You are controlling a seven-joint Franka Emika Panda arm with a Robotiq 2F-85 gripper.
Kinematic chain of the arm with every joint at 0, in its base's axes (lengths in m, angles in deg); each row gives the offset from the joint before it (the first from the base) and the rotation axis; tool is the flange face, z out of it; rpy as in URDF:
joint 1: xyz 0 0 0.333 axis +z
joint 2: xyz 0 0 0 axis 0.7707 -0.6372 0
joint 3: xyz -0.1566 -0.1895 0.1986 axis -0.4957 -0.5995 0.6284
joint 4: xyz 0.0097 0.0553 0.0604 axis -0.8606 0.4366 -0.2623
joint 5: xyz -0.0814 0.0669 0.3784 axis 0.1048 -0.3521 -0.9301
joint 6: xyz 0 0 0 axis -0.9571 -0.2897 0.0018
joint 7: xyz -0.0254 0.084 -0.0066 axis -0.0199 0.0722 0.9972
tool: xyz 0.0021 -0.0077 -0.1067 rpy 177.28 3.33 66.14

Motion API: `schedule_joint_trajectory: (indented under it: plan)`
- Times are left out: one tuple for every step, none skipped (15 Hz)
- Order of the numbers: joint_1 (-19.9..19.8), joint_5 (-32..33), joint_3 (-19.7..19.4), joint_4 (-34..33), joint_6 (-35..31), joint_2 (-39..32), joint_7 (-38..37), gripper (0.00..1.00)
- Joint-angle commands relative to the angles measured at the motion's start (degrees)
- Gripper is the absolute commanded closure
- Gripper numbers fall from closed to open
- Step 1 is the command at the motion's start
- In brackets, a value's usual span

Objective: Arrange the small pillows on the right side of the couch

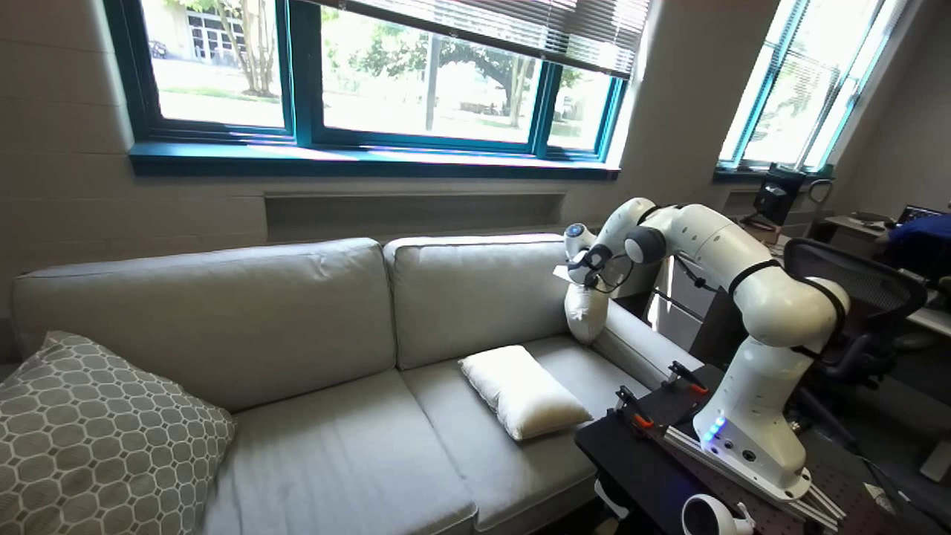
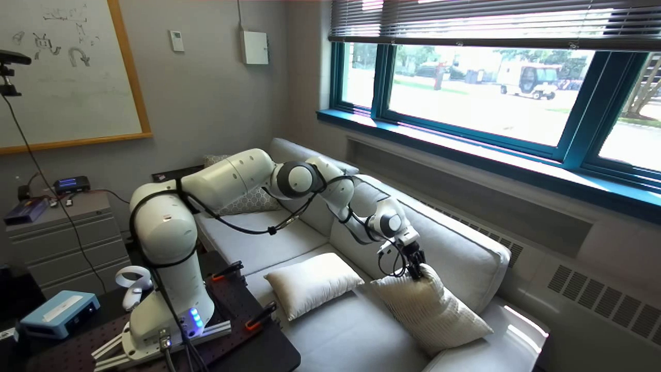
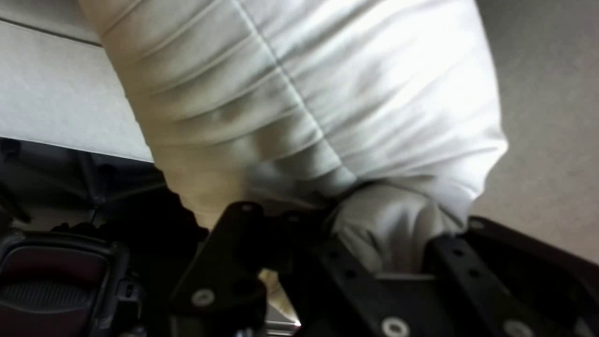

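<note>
Pincer (image 3: 392,243) in the wrist view is clamped tight on one small pillow (image 3: 355,93), held near the couch's (image 1: 319,453) armrest (image 1: 643,342) in an exterior view, while the other small pillow (image 2: 315,284) is seen on the seat (image 2: 351,333) in an exterior view.

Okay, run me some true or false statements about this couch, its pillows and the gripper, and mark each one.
1. The gripper is closed on a small pillow. True.
2. The gripper holds both small pillows. False: the other small pillow lies on the couch.
3. The patterned pillow sits at the end of the couch away from the gripper. True.
4. The couch has three back cushions. False: it has two.
5. The held small pillow is near an armrest. True.
</note>
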Motion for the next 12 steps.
schedule_joint_trajectory:
  plan:
    - [5.5, 1.5, -3.8, 10.6, -5.0, 4.5, -5.1, 0.94]
    - [7.0, 1.5, -4.8, 12.2, -6.3, 5.0, -5.9, 0.94]
    - [8.7, 1.6, -5.8, 14.6, -7.0, 5.7, -6.4, 0.94]
    - [9.8, 1.5, -6.4, 16.4, -7.6, 6.0, -6.6, 0.94]
    - [10.7, 1.4, -6.9, 18.6, -7.4, 6.1, -6.4, 0.94]
    - [11.7, -0.2, -7.5, 20.6, -7.0, 5.8, -5.0, 0.94]
    - [12.5, -0.4, -7.9, 23.0, -6.3, 5.0, -4.9, 0.94]
    - [13.1, -0.5, -8.1, 25.1, -5.7, 4.0, -5.0, 0.94]
    - [13.3, -0.8, -7.7, 27.8, -5.2, 3.5, -4.7, 0.95]
    - [12.8, -1.4, -6.3, 29.5, -4.2, 2.8, -3.7, 0.95]
    - [12.4, -1.9, -5.4, 31.0, -3.6, 1.5, -3.3, 0.95]
    - [11.5, -2.6, -4.2, 32.3, -2.9, 0.2, -2.8, 0.95]
